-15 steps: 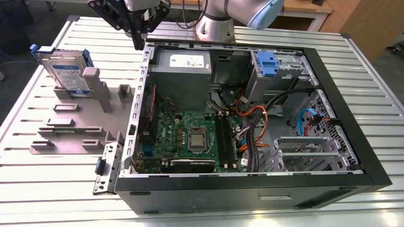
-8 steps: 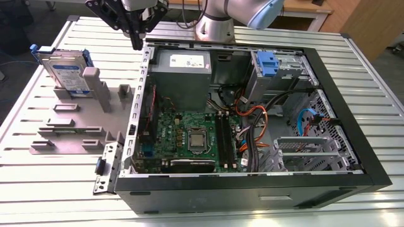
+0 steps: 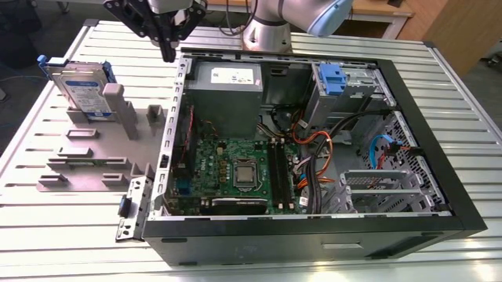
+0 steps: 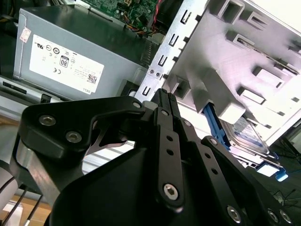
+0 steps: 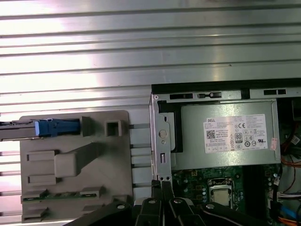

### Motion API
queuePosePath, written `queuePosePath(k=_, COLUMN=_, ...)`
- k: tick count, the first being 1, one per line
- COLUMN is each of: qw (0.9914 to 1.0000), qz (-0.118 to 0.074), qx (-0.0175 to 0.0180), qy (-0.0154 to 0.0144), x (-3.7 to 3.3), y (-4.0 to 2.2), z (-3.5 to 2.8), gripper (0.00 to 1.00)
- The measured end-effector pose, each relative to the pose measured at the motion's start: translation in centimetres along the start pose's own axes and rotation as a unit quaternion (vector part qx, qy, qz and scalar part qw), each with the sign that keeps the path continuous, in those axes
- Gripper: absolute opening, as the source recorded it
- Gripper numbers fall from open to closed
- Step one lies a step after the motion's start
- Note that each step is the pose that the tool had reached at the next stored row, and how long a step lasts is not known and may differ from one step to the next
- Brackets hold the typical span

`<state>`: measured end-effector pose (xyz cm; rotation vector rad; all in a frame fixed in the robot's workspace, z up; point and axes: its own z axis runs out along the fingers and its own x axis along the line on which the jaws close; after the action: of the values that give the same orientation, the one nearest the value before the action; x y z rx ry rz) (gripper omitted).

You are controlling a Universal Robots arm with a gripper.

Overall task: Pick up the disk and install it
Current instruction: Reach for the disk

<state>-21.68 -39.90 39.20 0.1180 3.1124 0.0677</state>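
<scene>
The disk [image 3: 80,88] stands on edge in a slot of the grey holder plate [image 3: 86,153] at the exterior view's left, silver with a white-and-blue label and a blue frame. In the first wrist view the disk [image 5: 51,127] shows edge-on, and in the second wrist view the disk [image 4: 249,136] lies partly hidden behind the holder's posts. My gripper [image 3: 167,56] hangs over the far left corner of the open computer case [image 3: 439,176], to the right of the disk and apart from it. Its black fingers [image 4: 162,94] meet at the tips with nothing between them.
Inside the case sit the grey power supply [image 3: 226,88], the motherboard [image 3: 235,170], a drive bay with a blue latch [image 3: 333,79] and a metal drive cage [image 3: 380,185] among loose cables. The slatted metal table [image 3: 47,235] surrounds the case and holder.
</scene>
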Motion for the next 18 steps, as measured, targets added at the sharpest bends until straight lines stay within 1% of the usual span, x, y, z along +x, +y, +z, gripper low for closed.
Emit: queuePosePath(k=18, qw=1.00000, qz=0.000, qx=0.0000, qy=0.0000, x=0.86, y=-0.06, z=0.00, gripper=0.15)
